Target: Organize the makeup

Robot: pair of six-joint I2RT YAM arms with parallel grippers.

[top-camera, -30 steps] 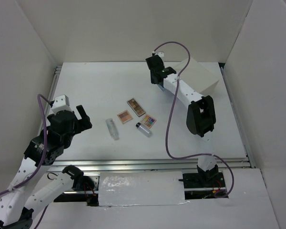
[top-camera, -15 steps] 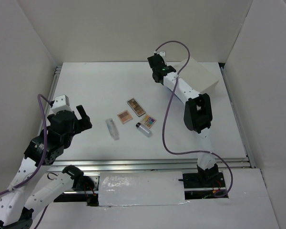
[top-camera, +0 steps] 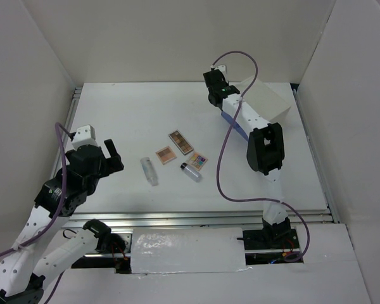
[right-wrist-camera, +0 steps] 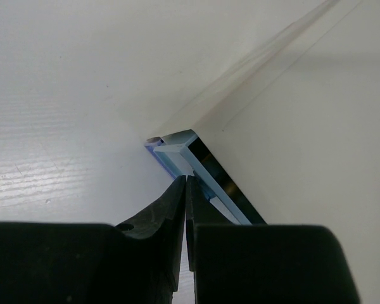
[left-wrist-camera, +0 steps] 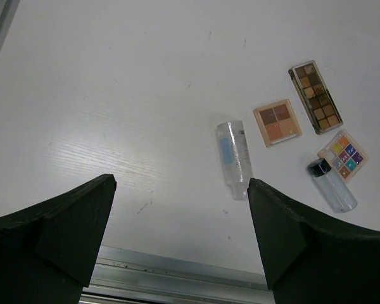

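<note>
Movement: right gripper (right-wrist-camera: 186, 179) now at white rectangular box (top-camera: 270, 101), fingers (right-wrist-camera: 170, 209) pinched together by pale blue drawer lip (right-wrist-camera: 176, 154), hold unclear. Suggests drawer-opening first; left gripper (left-wrist-camera: 180, 183) wide, empty, flat makeup palettes (top-camera: 180, 142) and clear tubes (top-camera: 149, 171) mid-table, unsorted.

Three palettes (top-camera: 181, 142), two clear tubes (top-camera: 149, 171), lying clustered

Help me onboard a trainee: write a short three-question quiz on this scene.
1. True or false: the left gripper is shut.
2. How many eyeshadow palettes lie on the table?
3. The right gripper has its tips at: A) the blue drawer; B) the eyeshadow palettes; C) the left gripper.
Key: 1 false; 2 three; 3 A.
</note>
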